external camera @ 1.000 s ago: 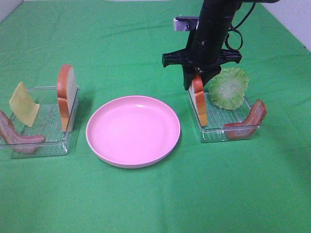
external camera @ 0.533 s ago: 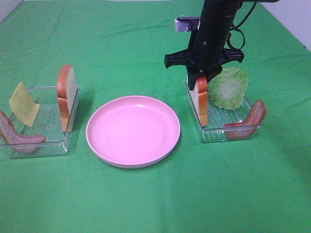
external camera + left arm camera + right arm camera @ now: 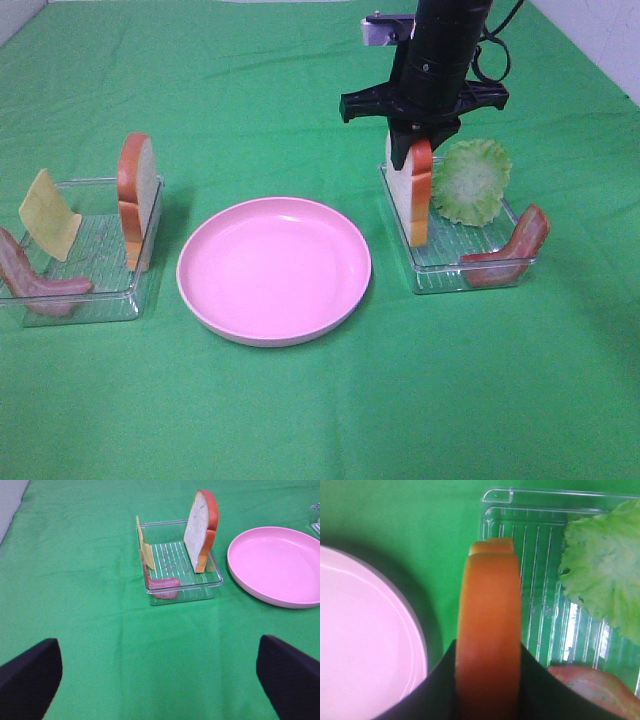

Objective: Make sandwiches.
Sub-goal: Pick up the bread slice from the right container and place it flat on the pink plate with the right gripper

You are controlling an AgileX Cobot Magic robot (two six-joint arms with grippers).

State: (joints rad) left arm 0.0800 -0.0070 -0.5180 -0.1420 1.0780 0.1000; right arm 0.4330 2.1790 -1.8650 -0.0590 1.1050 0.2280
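1. Right gripper (image 3: 420, 150) pinches the bread slice (image 3: 412, 200) by its crust; slice has risen, apparently clear of the right tray (image 3: 470, 275) floor.
2. Left gripper (image 3: 160, 677): spread, empty.
3. Pink plate (image 3: 273, 270) awaits this first layer.

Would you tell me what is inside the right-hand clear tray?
A bread slice clamped by the right gripper, a lettuce leaf and bacon; anything behind the lettuce is hidden.

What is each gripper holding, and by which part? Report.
Right gripper pinches the bread slice by its top crust; left gripper is open, holding nothing.
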